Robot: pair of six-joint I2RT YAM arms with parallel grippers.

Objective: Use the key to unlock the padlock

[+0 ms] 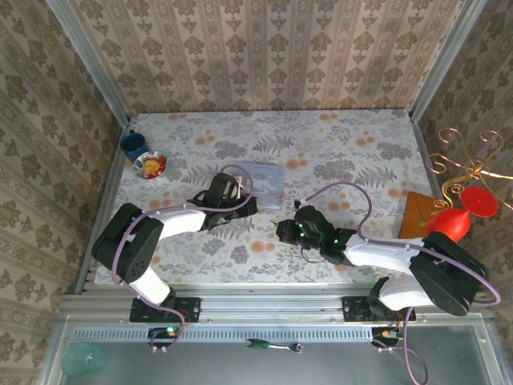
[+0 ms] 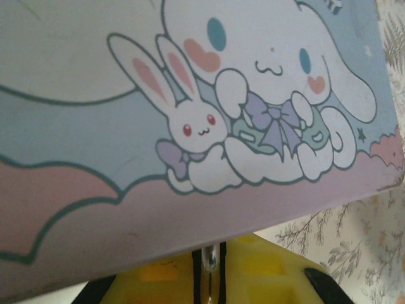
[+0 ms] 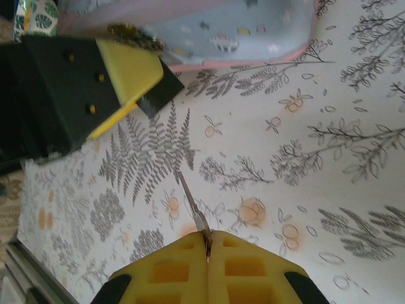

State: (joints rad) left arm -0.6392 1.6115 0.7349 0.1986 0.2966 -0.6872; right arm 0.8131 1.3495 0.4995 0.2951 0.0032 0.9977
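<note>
Two claws, both closed. Right claw [image 3: 207, 244]: pressed fully together on the key [image 3: 190, 201], with the thin blade jutting forward over the patterned desk [image 3: 329, 158]. Left claw [image 2: 212, 256]: pinched together too, on a sliver of silvery metal, probably the shackle of the padlock [image 3: 159, 95]. Appears from the right wrist as a small black block poking out beneath the left pad [image 3: 126, 69], apart from the key tip and just beside the clear bluish box [image 3: 221, 31]. Cannot tell the facing of the keyhole.

Likely trouble from here: blade gripped only at its root, so prone to pivoting between the pads on a slightly off-line touch against the lock body. Tiny lock held by very little, so liable to twist or drop out under a push from the key. Hard to aim without sight of the slot.

Close behind the left claw, the box with its cartoon lid: easy to shove during any adjustment. Well away from the work, at the far left, a blue cup [image 1: 133, 145] and a small dish [image 1: 150, 165]; at the right edge, a brown wedge [image 1: 417, 212], a red piece [image 1: 455, 220] and a gold wire stand [image 1: 465, 164]. Between key and lock, bare desk only.
</note>
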